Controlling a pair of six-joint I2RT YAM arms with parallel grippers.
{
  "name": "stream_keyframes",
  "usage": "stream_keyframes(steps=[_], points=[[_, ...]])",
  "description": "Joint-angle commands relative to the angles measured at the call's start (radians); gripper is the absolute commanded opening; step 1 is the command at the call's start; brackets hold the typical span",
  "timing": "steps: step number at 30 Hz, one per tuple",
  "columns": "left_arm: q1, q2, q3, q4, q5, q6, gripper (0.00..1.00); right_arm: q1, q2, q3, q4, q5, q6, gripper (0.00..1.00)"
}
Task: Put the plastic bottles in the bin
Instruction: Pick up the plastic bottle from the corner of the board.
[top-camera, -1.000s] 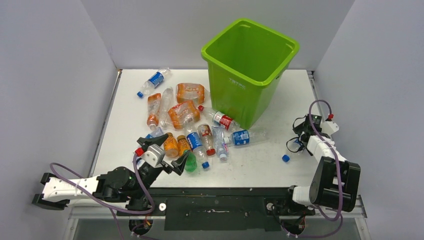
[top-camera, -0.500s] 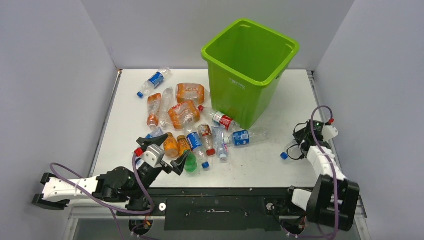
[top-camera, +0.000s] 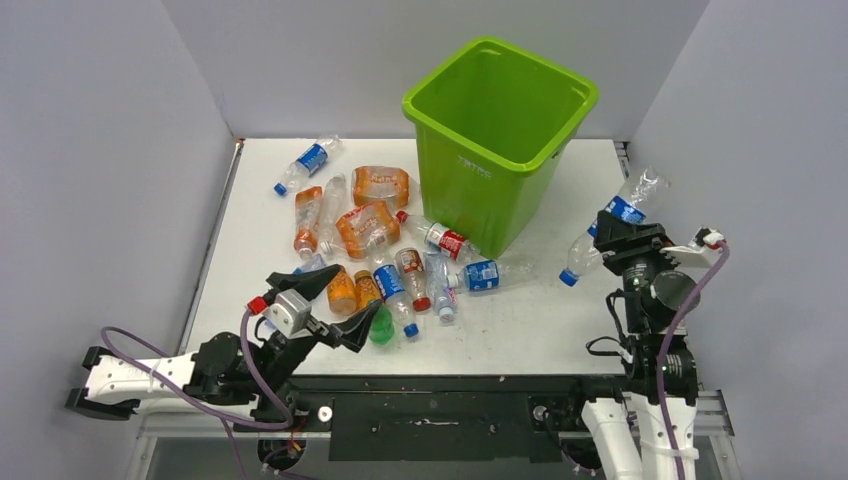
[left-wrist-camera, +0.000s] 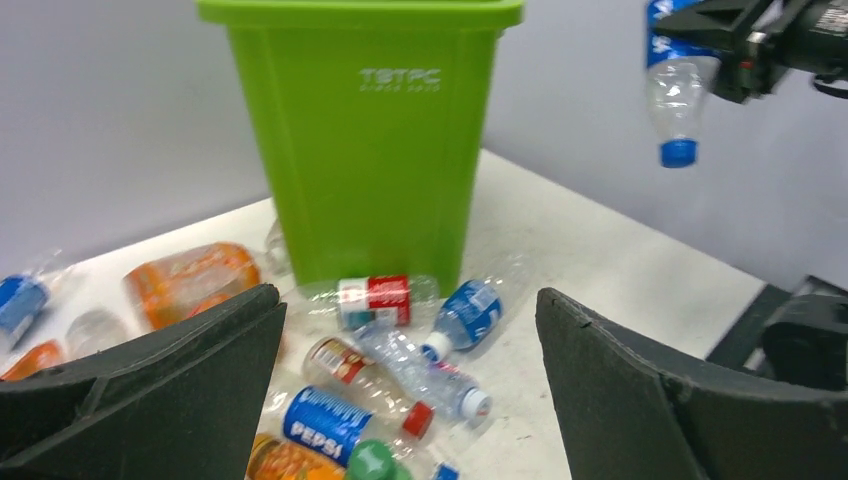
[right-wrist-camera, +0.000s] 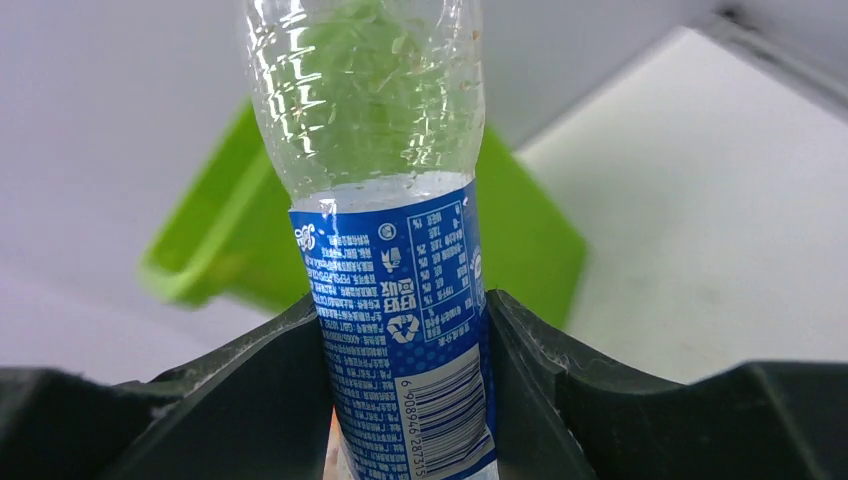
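A white table (top-camera: 560, 340) is enclosed by plain grey walls on three sides, and the bin (top-camera: 500, 130), tall and lime-green with a thick rolled rim, is set upright toward the far middle of it. The plastic bottles (top-camera: 385, 250) are mostly spread in a loose heap on the table left of the bin and in front of it. One blue-labelled bottle (top-camera: 308, 160) is seen apart at the far left. Two large orange-tinted ones (top-camera: 380, 185) are placed near the bin's left side. A red-labelled bottle (top-camera: 440, 238) is laid against the bin's base. A small green one (top-camera: 380, 328) is found at the near edge of the heap. The left gripper (top-camera: 350, 292) is held high over the near end of this heap. Its jaws are spread wide with nothing between them, and the green bottle is just beside the right-hand finger. The right gripper (top-camera: 612, 230) is raised above the table to the right of the bin. It is clamped around the blue label of a clear bottle (right-wrist-camera: 395, 330), with both fingers pressed against the label's sides. That bottle is held tilted, its blue cap (top-camera: 567, 278) pointed down toward the table and its crumpled clear base turned up toward the right wall. It is kept outside the bin, near the bin's right side and apart from it.
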Motion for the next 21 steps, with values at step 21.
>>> stream_keyframes(steps=[21], points=[[0.066, 0.621, 0.328, 0.414, 0.68, -0.31, 0.96, 0.159, -0.029, -0.034, 1.132, -0.732, 0.513, 0.05]])
